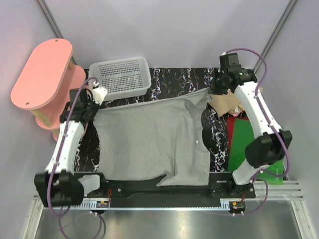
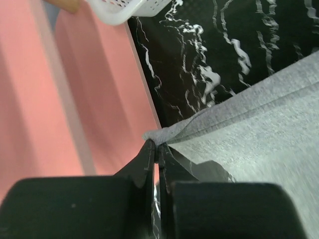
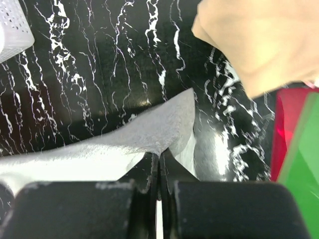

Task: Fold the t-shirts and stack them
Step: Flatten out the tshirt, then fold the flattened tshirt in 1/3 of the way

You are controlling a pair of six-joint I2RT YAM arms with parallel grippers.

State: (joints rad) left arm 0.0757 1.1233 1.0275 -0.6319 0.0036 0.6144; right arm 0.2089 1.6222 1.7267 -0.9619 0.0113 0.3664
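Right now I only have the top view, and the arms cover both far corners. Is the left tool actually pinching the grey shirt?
Observer: Yes. In the left wrist view the left tool is shut on the grey shirt, with a small fold of its hem between the tips.
Operator: Right side?
Observer: Same. In the right wrist view the right tool is shut on a pointed corner of that shirt.
Operator: Is the tan shirt caught in it?
Observer: No. The tan shirt lies beyond the tool and to its right. A strip of black tabletop shows between it and the grey corner.
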